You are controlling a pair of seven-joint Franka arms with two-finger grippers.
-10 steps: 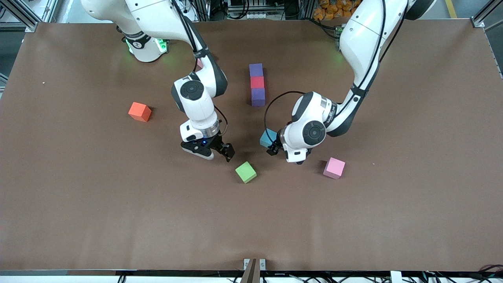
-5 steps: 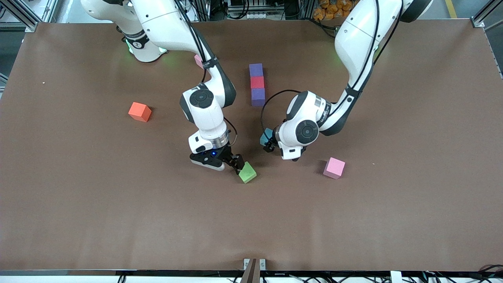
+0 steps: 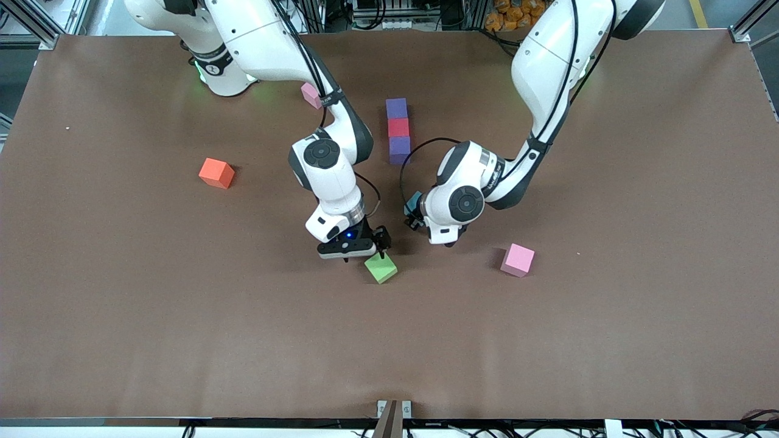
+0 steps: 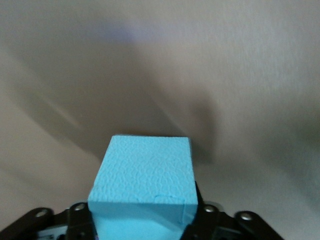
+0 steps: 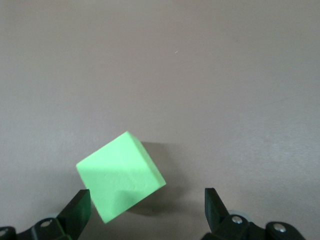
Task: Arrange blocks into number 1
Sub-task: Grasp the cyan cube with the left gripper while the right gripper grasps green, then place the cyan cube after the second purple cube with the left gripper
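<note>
While closing around the light blue foam cube [image 4: 142,180], left gripper [image 3: 415,214] hanging above bench [image 3: 122,304]; right gripper [image 3: 365,248] spread wide, small green foam cube [image 5: 120,176] just below, turned diagonal, off-centre toward one finger [image 5: 77,210].

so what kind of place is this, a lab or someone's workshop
Most likely a robotics lab. Two arms share a brown-covered table with aluminium framing at its edge. The left hand is closing around a light blue cube; the right hand hangs open over a green cube.
</note>
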